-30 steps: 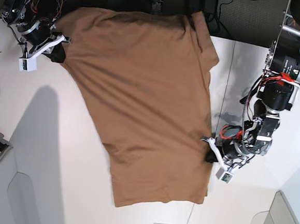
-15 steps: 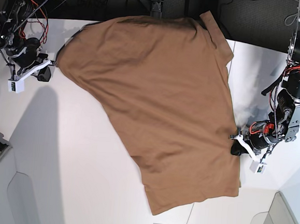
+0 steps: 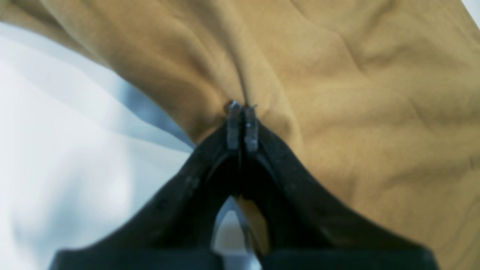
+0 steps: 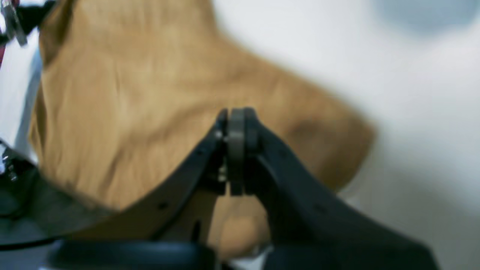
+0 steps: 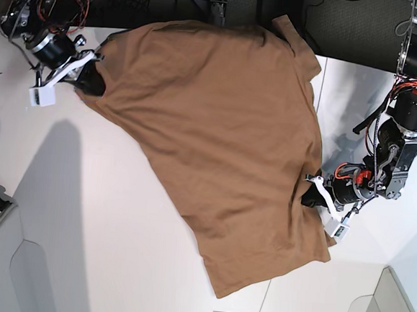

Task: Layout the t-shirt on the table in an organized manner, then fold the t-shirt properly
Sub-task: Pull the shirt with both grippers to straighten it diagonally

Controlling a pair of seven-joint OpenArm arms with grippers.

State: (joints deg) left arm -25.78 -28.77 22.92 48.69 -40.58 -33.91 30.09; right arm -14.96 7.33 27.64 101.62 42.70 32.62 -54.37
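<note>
White table (image 5: 103, 213) carries the spread t-shirt (image 5: 217, 135); right gripper (image 5: 91, 80) upper left is empty above it and left gripper (image 5: 312, 199) lower right pinches its edge.

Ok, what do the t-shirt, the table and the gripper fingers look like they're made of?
The t-shirt: soft matte tan knit, likely cotton; it drapes and creases without shine.
The table: hard, smooth white panels, probably laminate; a thin dark seam shows and shadows fall cleanly.
Left gripper fingers: matte black, seemingly moulded plastic; the greyer tip pads are too blurred to judge.
</note>
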